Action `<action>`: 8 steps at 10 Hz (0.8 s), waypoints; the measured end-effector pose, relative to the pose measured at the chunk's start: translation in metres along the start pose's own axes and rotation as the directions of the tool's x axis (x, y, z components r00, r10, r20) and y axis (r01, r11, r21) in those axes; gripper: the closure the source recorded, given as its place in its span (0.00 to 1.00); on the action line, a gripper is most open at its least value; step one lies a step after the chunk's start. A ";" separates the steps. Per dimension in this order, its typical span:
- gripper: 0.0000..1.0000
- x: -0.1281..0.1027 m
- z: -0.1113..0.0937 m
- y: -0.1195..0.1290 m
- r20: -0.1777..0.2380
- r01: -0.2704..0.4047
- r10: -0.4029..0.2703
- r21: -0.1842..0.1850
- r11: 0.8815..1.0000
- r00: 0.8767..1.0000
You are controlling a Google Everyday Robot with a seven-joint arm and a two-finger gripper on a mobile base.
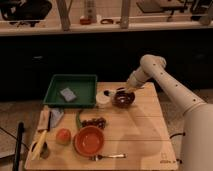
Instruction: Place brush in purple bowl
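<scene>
I'm seeing the brush [102, 99] lying on the table [142, 135] just left of the purple bowl [123, 98], not in it yet. The gripper [128, 90] is hovering over the bowl's far-right rim; can't tell jaw state. I'm planning approx: shift left of bowl, grab brush mid-body, lift clear of rim.

Warm, dim light falls on the pale tabletop [145, 131], while the space behind it lies dark. The pincer [126, 92] hangs over the purple bowl [123, 99], whose inside sits in shadow.
</scene>
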 end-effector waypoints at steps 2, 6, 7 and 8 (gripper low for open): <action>0.20 -0.001 0.001 0.000 0.004 0.004 -0.004 -0.002 1.000 1.000; 0.20 0.000 0.001 0.002 0.012 0.003 -0.003 0.003 1.000 1.000; 0.20 0.002 0.000 0.002 0.012 0.001 -0.002 0.005 1.000 1.000; 0.20 0.001 0.000 0.001 0.012 0.003 -0.003 0.005 1.000 1.000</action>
